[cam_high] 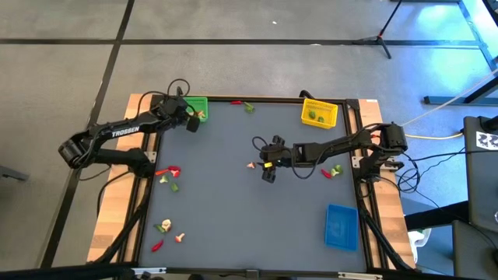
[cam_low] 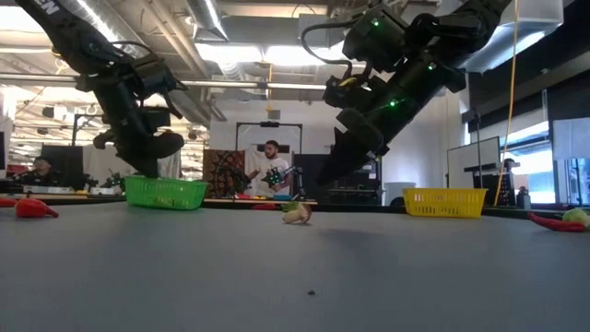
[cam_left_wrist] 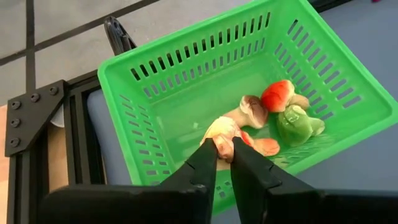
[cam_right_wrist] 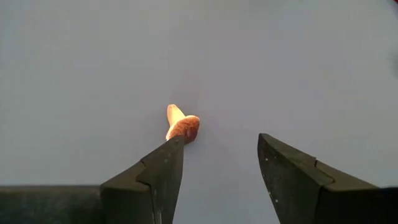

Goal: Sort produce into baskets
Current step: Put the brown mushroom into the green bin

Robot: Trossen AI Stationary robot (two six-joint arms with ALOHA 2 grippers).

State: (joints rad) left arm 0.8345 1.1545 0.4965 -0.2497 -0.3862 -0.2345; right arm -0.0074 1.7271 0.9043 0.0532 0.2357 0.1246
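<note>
My left gripper (cam_left_wrist: 225, 149) hangs over the green basket (cam_left_wrist: 186, 81) at the table's far left and is shut on a pale mushroom piece (cam_left_wrist: 221, 129). In the basket lie another mushroom (cam_left_wrist: 252, 111), a red piece (cam_left_wrist: 278, 94) and a green piece (cam_left_wrist: 297, 123). My right gripper (cam_right_wrist: 221, 140) stands open above the middle of the table. A mushroom piece (cam_right_wrist: 182, 126) lies on the mat just beyond its one fingertip, untouched. The yellow basket (cam_high: 319, 113) stands at the far right and the blue basket (cam_high: 341, 226) at the near right. My left gripper pinches the pale mushroom piece by its lower end (cam_left_wrist: 224, 148) between its two fingertips. The fingers slant down into the basket. The piece sits inside the basket's walls beside the other pieces; whether it rests on them I cannot tell.
Loose produce lies on the mat: a cluster at the left edge (cam_high: 167, 175), several pieces at the near left (cam_high: 167, 229), a chili at the far edge (cam_high: 243, 103), and pieces at the right edge (cam_high: 333, 169). People sit in the room behind the table (cam_low: 270, 166).
</note>
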